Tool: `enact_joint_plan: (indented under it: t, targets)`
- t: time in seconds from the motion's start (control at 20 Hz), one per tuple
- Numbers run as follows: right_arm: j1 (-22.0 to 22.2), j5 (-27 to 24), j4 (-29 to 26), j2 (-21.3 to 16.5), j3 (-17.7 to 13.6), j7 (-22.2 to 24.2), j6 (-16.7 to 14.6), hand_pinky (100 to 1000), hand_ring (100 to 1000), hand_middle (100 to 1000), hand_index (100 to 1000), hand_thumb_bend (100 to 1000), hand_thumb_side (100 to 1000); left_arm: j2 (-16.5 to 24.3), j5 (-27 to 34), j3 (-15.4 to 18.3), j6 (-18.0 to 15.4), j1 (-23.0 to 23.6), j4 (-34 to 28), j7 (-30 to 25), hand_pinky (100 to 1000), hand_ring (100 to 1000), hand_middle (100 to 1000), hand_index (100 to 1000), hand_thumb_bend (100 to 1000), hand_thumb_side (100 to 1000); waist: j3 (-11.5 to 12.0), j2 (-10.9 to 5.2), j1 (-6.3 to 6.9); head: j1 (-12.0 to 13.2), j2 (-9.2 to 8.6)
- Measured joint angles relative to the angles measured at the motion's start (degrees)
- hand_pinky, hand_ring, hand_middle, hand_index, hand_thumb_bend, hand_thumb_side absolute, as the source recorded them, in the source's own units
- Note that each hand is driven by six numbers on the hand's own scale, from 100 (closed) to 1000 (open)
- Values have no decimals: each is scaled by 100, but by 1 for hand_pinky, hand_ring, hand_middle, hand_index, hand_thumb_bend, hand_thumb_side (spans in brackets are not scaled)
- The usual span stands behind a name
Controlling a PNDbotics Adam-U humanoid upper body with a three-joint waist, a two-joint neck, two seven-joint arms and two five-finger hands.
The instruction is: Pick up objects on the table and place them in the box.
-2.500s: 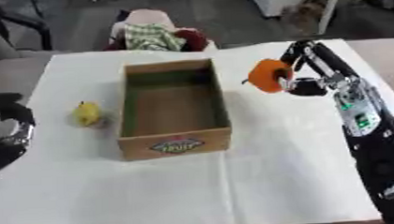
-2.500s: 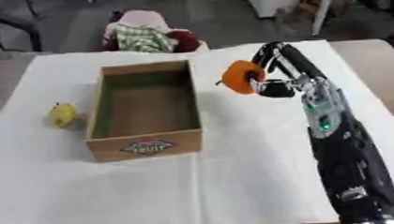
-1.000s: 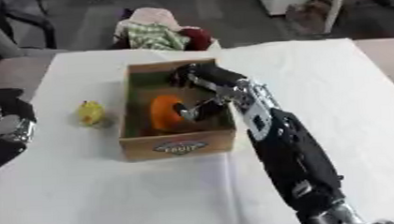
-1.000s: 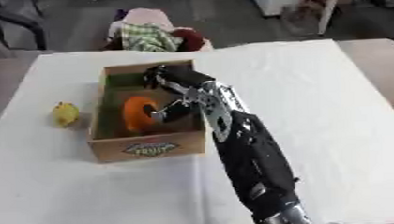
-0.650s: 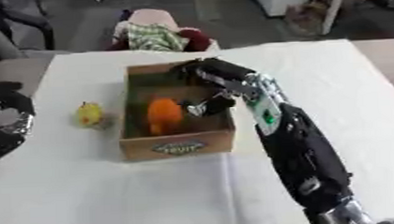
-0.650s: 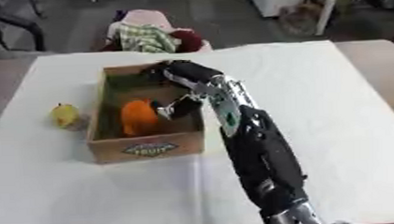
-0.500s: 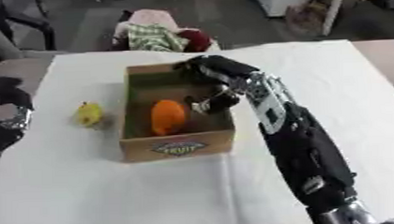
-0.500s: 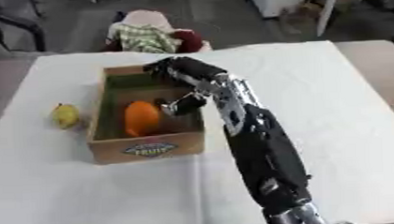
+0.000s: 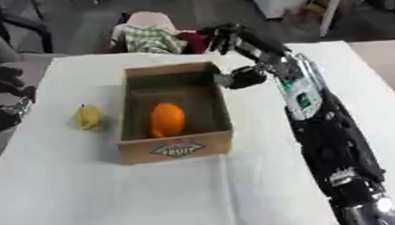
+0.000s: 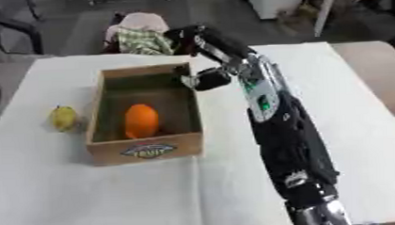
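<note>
With the orange fruit (image 9: 167,119) lying in the box (image 9: 175,148) and the right hand (image 9: 235,37) empty, fingers spread, the yellow fruit (image 9: 87,117) near the table's (image 9: 113,197) left edge looked light, smooth, best cupped around its middle.

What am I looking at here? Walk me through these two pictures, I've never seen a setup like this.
Both pictures come from a stereo camera in a humanoid robot's head, looking down at a white table; they show nearly the same scene. The long black and silver arm is the robot's right arm, and its right hand hangs above the far right corner of a cardboard box, fingers relaxed, holding nothing. An orange fruit lies inside the box. A yellow fruit sits on the table left of the box. The left hand shows at the left edge; its fingers are unclear.
</note>
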Motion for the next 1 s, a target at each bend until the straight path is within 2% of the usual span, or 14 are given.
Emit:
enact_joint_plan:
  t: [0.1,0.2,0.45,0.7,1.0]
  targets:
    - [49,-159,-123,-62,-15,33,61,597,699,709,937,128,100,142,-408,-175,-176,-277,329,-239,783,625,604,764,445,262,-67,-11,3,29,4]
    - [84,-288,-227,-90,-32,77,115,595,698,707,937,125,100,222,-841,-316,-384,-476,641,-486,775,637,618,776,516,305,-83,-13,10,49,7]
    - [143,-485,-400,-104,-35,170,220,592,696,705,937,109,100,226,-1856,-551,-766,-841,1247,-1075,766,645,634,791,566,346,-104,-31,9,81,25]
    - [215,-600,-477,-109,-39,235,282,589,693,702,937,100,100,62,-2589,-645,-831,-1071,1653,-1177,762,645,635,790,589,366,-145,-40,14,119,54]
    - [260,-653,-514,-109,-67,291,314,586,691,700,936,100,100,-312,-3093,-763,-829,-1266,2071,-1027,753,637,628,788,594,376,-210,-40,14,147,55]
